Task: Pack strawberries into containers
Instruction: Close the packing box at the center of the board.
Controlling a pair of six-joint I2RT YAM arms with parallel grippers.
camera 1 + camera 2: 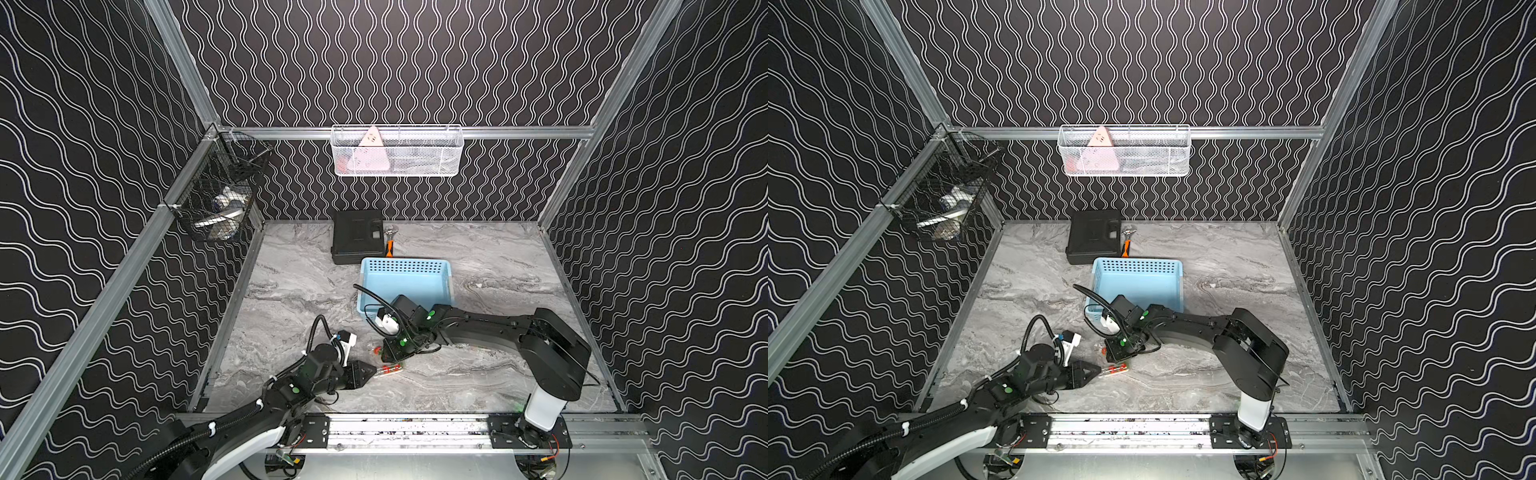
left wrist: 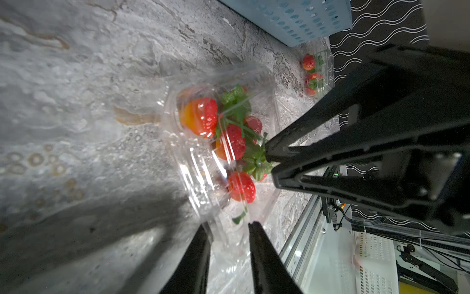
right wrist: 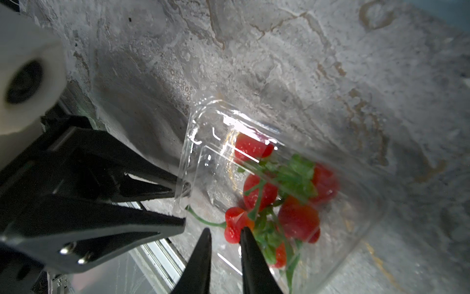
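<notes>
Your left gripper (image 3: 180, 205) and right gripper (image 2: 270, 163) sit narrowly parted at the rim of the container (image 2: 193, 165); whether either grips is unclear. The thin plastic could slip, spilling strawberries (image 2: 201, 117).

Black arms (image 1: 490, 328), tapered pincers (image 2: 229, 224), white base links (image 1: 542, 405), green dots (image 1: 431, 313), ribbed cables (image 1: 312, 332)

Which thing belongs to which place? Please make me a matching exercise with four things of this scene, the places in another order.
1 blue basket
2 white mesh basket
3 black wire basket
4 strawberries

A hung on the back rail
B inside a clear container
C hung on the side rail
D standing on the table

Pairs: 1-D, 2-A, 3-C, 4-B
</notes>
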